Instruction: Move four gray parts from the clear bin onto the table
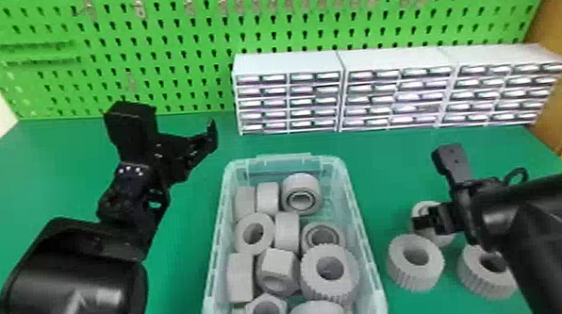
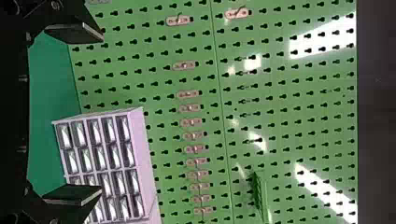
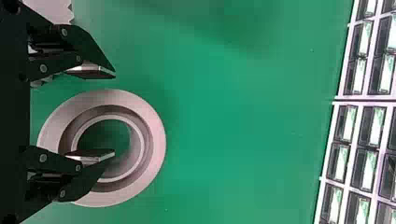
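Note:
In the head view the clear bin holds several gray parts, including a toothed ring and a bearing-like ring. Three gray parts are on the table right of it: two toothed rings and a smooth ring, partly hidden by my right gripper. In the right wrist view, that gripper is open, one finger over the hole of the smooth ring, the other outside its rim. My left gripper is raised left of the bin; its fingers stand open in the left wrist view.
White drawer cabinets stand along the table's back edge, in front of a green pegboard. Green table surface shows between the left arm and the bin, and behind the smooth ring toward the cabinets.

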`<act>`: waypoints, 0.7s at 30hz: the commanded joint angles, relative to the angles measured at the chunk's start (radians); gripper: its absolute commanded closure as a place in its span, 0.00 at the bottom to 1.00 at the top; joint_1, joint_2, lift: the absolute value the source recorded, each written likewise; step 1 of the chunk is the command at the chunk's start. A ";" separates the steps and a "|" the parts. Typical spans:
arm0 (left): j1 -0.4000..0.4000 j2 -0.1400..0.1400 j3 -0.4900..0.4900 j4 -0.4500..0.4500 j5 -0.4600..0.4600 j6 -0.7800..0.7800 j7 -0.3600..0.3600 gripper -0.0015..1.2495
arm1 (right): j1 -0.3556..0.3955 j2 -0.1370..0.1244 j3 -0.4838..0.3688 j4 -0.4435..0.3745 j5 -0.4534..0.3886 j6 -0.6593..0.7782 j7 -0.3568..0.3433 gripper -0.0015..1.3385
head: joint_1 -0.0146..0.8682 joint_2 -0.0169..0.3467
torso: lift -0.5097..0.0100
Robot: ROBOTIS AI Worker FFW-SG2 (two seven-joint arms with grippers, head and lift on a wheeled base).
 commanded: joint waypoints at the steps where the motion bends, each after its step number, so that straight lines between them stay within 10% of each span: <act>1: 0.002 0.000 0.002 0.001 0.000 0.000 0.000 0.12 | -0.004 -0.003 0.012 -0.023 0.006 0.011 0.000 0.43 | 0.79 0.12 | 0.89; 21: 0.003 -0.003 0.005 0.001 -0.002 0.000 0.000 0.11 | -0.103 -0.032 0.246 -0.317 -0.037 0.175 0.000 0.37 | 0.79 0.12 | 0.89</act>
